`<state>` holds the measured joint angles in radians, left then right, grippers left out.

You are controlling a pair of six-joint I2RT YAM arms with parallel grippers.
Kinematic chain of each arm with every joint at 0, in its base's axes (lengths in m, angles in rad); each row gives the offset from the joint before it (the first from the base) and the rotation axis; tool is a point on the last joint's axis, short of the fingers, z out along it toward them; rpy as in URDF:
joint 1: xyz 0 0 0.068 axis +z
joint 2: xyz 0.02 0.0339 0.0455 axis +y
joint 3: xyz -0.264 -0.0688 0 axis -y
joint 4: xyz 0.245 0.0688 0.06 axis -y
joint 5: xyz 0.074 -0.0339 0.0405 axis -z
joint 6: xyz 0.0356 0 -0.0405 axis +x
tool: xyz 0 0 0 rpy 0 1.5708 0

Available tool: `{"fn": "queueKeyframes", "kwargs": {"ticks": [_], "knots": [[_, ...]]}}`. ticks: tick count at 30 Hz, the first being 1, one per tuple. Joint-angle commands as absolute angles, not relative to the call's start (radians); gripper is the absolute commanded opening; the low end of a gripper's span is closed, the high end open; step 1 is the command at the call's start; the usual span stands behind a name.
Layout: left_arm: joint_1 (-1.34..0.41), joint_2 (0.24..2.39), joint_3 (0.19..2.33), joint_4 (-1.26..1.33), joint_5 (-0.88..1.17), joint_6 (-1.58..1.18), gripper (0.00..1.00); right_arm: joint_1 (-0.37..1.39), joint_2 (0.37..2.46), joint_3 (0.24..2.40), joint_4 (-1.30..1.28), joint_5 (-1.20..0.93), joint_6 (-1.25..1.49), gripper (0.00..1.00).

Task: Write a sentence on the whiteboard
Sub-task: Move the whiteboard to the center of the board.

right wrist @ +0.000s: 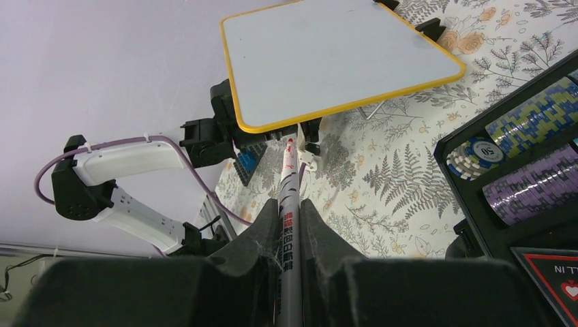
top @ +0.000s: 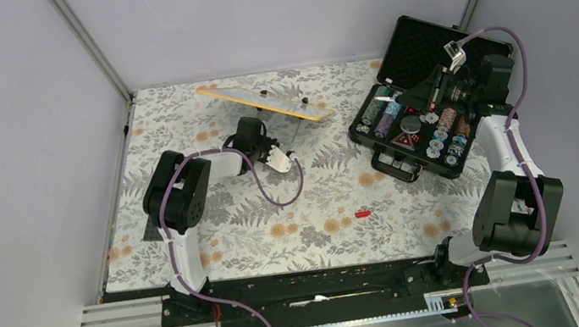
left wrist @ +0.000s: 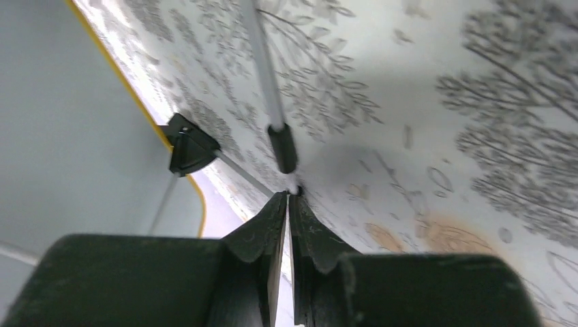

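Observation:
The whiteboard (top: 265, 103) stands tilted on a thin wire stand at the back of the table, its orange-yellow rim facing me. Its white face (right wrist: 334, 58) is blank in the right wrist view, and no sentence shows on it. My left gripper (left wrist: 287, 197) sits low under the board's near edge, beside a black clip foot (left wrist: 187, 144). Its jaws are shut, with the tips pinched on the end of the stand's wire. My right gripper (right wrist: 289, 204) hovers over the case. It is shut on a white marker (right wrist: 289, 177) whose red tip points at the board's lower edge.
An open black case (top: 410, 44) with poker chips and cards lies at the back right, under my right arm. A small red cap (top: 362, 214) lies on the floral tablecloth near the middle front. Grey walls enclose the left, back and right.

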<state>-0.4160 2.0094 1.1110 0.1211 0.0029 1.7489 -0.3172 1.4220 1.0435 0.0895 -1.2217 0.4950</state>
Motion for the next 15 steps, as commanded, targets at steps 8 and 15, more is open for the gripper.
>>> {"fn": "queueKeyframes", "kwargs": {"ticks": [8,15], "knots": [[-0.432,2.153,1.321,0.191,-0.036,1.752,0.14,-0.319,1.429,1.046,0.12,-1.247,0.481,0.0],[-0.428,2.222,1.346,0.178,-0.037,1.759,0.13,-0.319,1.435,1.048,0.11,-1.249,0.47,0.0]]}}
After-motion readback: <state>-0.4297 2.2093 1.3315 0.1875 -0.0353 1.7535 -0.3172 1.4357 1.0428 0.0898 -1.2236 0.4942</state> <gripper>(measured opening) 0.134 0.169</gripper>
